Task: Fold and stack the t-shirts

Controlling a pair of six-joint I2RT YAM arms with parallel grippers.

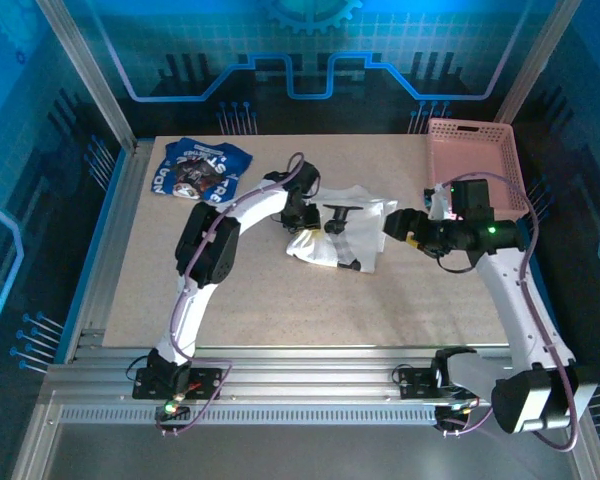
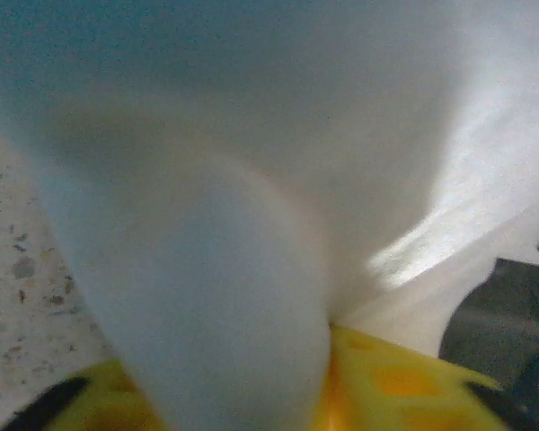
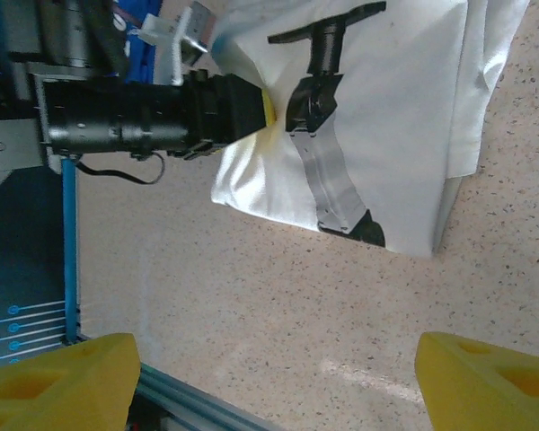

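Observation:
The white t-shirt lies roughly folded at the table's middle, with a dark graphic showing on it. My left gripper sits at its left edge, shut on a bunch of the white cloth. In the left wrist view that cloth bulges up between the yellow fingers. My right gripper hovers by the shirt's right side. Its jaws are open, with bare tabletop between them. The royal-blue t-shirt with white lettering lies folded at the back left corner.
A pink lattice basket stands at the back right corner, just behind the right arm. The speckled tabletop is bare in front of the white shirt. A metal frame rail runs along the near edge.

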